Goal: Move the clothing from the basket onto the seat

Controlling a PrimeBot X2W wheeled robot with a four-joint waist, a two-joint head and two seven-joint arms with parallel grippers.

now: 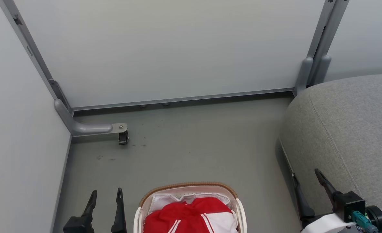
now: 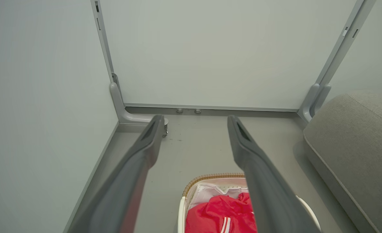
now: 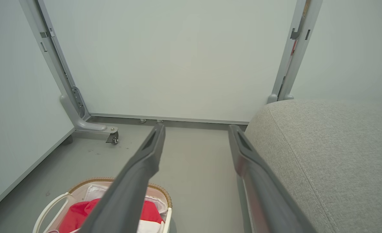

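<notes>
Open floor (image 1: 194, 145) ahead; the clothing (image 1: 191, 213) fills the basket (image 1: 187, 185) between the left tool (image 1: 107, 191) and right tool (image 1: 305, 173), both spread apart and empty.

The clothing (image 1: 184, 216) is bright red with white panels and thin white stripes. The basket (image 1: 189, 185) is white with a brown woven rim. The seat (image 1: 349, 129) is plain grey fabric. The floor (image 1: 194, 145) is dull grey with a few dark specks. The wall panels (image 1: 165, 48) are pale grey-white. The left gripper (image 1: 107, 191) and right gripper (image 1: 305, 173) have black fingers.
</notes>
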